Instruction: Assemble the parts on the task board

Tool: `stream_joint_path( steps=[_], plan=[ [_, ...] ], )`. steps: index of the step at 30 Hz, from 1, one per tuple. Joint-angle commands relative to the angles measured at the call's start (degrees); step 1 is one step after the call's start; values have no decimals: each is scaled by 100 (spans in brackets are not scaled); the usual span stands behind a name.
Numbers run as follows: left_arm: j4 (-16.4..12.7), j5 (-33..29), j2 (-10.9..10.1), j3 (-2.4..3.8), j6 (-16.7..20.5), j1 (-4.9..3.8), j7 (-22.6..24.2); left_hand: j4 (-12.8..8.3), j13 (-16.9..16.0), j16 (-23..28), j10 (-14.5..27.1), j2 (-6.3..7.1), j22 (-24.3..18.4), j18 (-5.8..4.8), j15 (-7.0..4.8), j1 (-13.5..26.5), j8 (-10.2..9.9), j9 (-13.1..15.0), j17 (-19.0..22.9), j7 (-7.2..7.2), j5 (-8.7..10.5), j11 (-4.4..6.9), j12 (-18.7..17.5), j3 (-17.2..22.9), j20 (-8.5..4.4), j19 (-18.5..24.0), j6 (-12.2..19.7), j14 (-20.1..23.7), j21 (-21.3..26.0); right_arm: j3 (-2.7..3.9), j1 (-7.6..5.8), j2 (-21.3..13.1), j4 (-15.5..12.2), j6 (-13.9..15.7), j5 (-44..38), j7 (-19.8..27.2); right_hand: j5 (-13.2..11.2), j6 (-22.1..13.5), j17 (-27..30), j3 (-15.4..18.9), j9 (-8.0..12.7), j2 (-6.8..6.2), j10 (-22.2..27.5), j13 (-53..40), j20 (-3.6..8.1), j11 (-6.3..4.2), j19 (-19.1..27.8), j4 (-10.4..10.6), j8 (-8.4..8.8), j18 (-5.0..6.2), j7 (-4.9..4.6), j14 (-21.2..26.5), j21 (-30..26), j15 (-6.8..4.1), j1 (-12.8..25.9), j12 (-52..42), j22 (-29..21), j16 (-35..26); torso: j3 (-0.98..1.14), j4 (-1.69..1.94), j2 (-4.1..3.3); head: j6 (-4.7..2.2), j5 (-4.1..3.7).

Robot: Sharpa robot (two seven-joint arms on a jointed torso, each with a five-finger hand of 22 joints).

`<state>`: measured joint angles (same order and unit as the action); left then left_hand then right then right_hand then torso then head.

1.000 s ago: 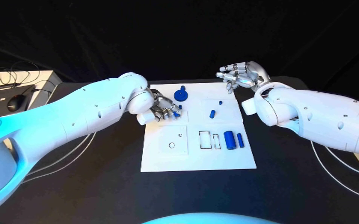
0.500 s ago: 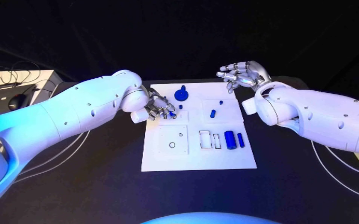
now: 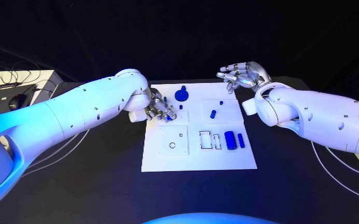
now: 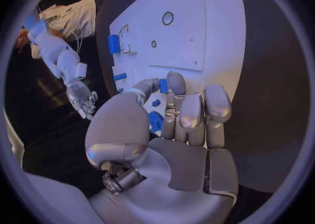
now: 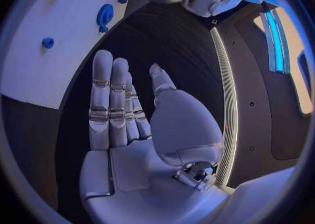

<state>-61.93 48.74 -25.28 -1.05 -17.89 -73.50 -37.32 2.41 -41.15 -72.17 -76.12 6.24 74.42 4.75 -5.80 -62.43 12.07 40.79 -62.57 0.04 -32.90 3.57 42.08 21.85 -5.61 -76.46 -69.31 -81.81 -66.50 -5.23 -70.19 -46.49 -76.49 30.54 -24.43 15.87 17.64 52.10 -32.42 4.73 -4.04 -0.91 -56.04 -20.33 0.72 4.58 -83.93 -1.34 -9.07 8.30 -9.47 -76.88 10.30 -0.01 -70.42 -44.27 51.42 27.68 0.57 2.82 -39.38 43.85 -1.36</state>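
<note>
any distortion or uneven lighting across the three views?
Head view: straight edges on the task board, blue-cyan light strong on the left arm, black backdrop. Left wrist view: fisheye bends the board's edges; left hand large in the middle. Right wrist view: same fisheye curve; right hand evenly lit, bright strip at the rim.
</note>
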Motion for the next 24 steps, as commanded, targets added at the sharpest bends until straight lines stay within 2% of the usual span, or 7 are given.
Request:
stream_joint_path(
  steps=[1, 9, 14, 24],
  plan=[
    [-18, 601, 41, 4, -81, -9, 173, -885, 9, -12, -65, -68, -10, -84, -2, -135, -33, 7, 11, 3, 16, 56, -17, 922, -27, -18, -39, -9, -20, 2, -1, 8, -3, -67, -37, 68, 37, 13, -8, 22, 1, 26, 3, -7, 27, -48, -57, 28, -8, 116, -36, -45, 31, -12, 38, 19, 6, -17, -1, 1, 1, 12, -1],
    [51, 569, 127, 4, -6, -10, 192, -861, 9, -22, -62, -66, -11, -82, -4, -143, -43, 18, 12, 2, 18, 59, -7, 932, -29, -21, -42, -11, -28, 2, -1, 14, -6, -64, -37, 69, 37, 13, -8, 22, 1, 26, 3, -7, 27, -48, -57, 28, -8, 116, -36, -45, 31, -12, 38, 19, 6, -17, 0, 3, 0, 21, 9],
    [124, 348, 180, 4, -77, -11, 128, -859, 9, -29, -59, -69, -13, -82, -4, -141, -46, 23, 9, 3, 18, 58, -3, 937, -28, -19, -43, -11, -28, 2, -1, 19, -5, -62, -37, 68, 37, 13, -8, 22, 1, 26, 3, -7, 27, -48, -57, 28, -8, 116, -36, -45, 31, -12, 38, 19, 6, -17, 4, -6, 0, 25, 9],
    [274, 75, 284, 4, -234, -21, 46, -864, 8, -28, -53, -69, -14, -81, -3, -141, -52, 27, 17, 4, 18, 56, 0, 934, -25, -17, -41, -8, -30, 2, -2, 26, -8, -59, -37, 66, 37, 13, -8, 22, 1, 26, 3, -7, 27, -48, -57, 28, -8, 116, -36, -45, 31, -12, 38, 19, 6, -17, 7, 3, -1, 34, 1]
  ],
)
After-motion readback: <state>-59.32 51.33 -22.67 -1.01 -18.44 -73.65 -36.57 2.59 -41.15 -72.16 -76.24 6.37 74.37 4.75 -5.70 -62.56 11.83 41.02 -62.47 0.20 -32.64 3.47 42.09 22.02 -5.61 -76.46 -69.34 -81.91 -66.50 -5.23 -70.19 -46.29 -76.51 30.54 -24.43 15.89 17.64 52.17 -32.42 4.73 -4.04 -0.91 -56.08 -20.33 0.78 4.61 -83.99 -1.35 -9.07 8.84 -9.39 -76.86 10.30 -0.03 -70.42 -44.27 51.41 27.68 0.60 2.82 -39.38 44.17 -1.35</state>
